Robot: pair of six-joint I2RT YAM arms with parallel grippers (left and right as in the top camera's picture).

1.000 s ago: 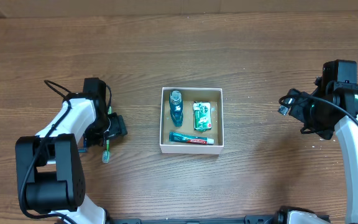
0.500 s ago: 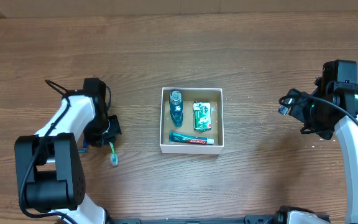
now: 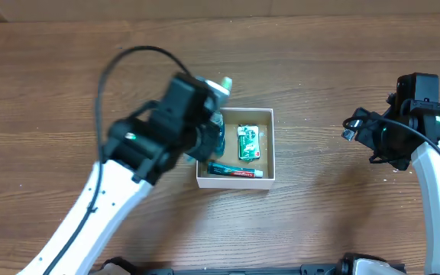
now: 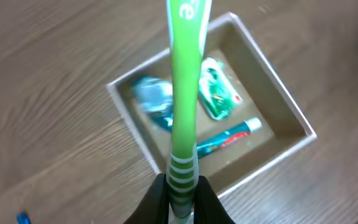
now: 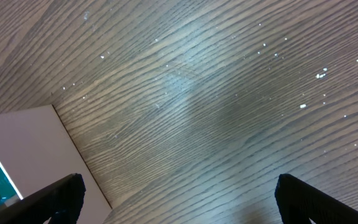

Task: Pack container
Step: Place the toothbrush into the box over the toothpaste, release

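Over box (image 3: pixel 273 145) left wall: L gripper (image 4: pixel 182 191) pinched tight on the striped neck of green brush (image 4: pixel 183 87). Box sits mid-table, directly under L gripper and well apart from R gripper (image 5: pixel 179 184). R fingers are spread wide w/ nothing between them; only a box corner shows at the edge of its wrist view. L is the nearer arm by far.

Key relation: brush long axis runs away from L gripper, across the box toward its far wall (wrist view). Overhead shows the handle end poking past that wall, left part, so brush is not yet lined up w/ a free lane.

Inside box: bottle (image 4: pixel 153 99) on left, packet (image 4: pixel 219 96) mid, paste tube (image 4: pixel 227 137) along robot-side wall. Bare floor is mostly by the right wall. Judge brush must shift that way and turn parallel to it, or lie diagonal on top of the rest. Brush height over rim: wrist view is blurred, prob. clear of contents, can't confirm.

Vs 0.5 s ago: L arm was at far left of table w/ brush low by the wood. Now it has swung across to the box, brush carried along. R arm unmoved, contents same.
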